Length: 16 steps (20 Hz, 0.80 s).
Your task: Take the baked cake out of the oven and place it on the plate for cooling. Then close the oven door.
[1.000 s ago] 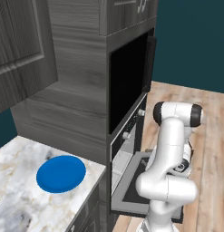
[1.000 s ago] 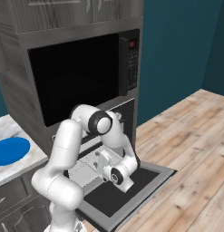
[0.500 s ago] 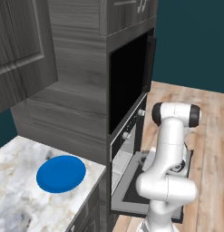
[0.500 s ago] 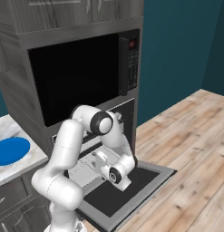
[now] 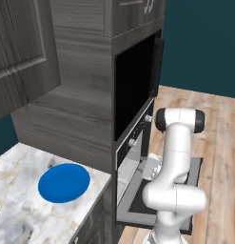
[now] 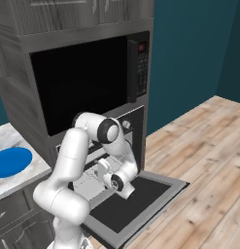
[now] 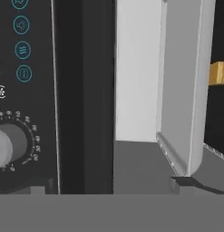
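Observation:
The oven (image 6: pixel 125 121) stands with its drop-down oven door (image 6: pixel 137 201) lying flat and open. My gripper (image 6: pixel 100 169) hovers just above the door at the mouth of the cavity, pointing inward, open with nothing between its fingers. In the hand view, which is rolled sideways, the baked cake (image 7: pixel 218 73) is an orange-brown block at the right edge, behind a light grey tray (image 7: pixel 180 90). The oven's knob (image 7: pixel 5 145) and panel icons are at the left of that view. The blue plate (image 5: pixel 64 182) lies on the marble counter to the left, also seen as the plate (image 6: pixel 11 161).
A large black cavity (image 6: pixel 82 80) with a side-hinged door (image 5: pixel 157 66) sits above the oven. The marble counter (image 5: pixel 14 209) ends against the dark wood cabinet wall (image 5: pixel 76 114). Wooden floor (image 6: pixel 209 160) spreads to the right of the open door.
The hand has edged a little upward and further toward the oven opening. The plate and the oven door have not moved.

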Available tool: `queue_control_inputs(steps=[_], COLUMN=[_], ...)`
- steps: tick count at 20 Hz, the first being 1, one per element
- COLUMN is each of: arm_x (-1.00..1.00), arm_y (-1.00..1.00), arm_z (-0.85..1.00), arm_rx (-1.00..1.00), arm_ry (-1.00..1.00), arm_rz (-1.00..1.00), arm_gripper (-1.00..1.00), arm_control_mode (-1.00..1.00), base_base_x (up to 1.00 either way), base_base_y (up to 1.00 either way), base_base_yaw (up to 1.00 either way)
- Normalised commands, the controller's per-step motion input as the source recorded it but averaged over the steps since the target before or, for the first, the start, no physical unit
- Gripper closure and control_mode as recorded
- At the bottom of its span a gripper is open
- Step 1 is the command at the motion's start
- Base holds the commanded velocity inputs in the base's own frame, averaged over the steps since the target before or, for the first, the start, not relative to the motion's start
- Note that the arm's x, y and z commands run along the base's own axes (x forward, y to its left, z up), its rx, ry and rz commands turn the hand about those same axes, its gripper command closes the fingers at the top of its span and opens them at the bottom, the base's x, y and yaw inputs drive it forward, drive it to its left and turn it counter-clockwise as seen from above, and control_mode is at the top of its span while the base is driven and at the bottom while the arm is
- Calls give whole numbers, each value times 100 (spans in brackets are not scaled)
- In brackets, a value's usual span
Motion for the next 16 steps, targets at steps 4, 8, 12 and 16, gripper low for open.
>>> queue_control_inputs(steps=[4, 8, 12, 16], arm_x=[34, 28, 28, 22], arm_y=[11, 0, 0, 0], arm_z=[-28, -33, -49, -49], arm_rx=[-4, -3, -2, -4], arm_ry=[1, 0, 0, 0], arm_rz=[0, 0, 0, 0], arm_gripper=[-100, -100, -100, -100], arm_control_mode=[-100, -100, -100, -100], base_base_x=[0, 0, 0, 0], base_base_y=[0, 0, 0, 0], base_base_yaw=[0, 0, 0, 0])
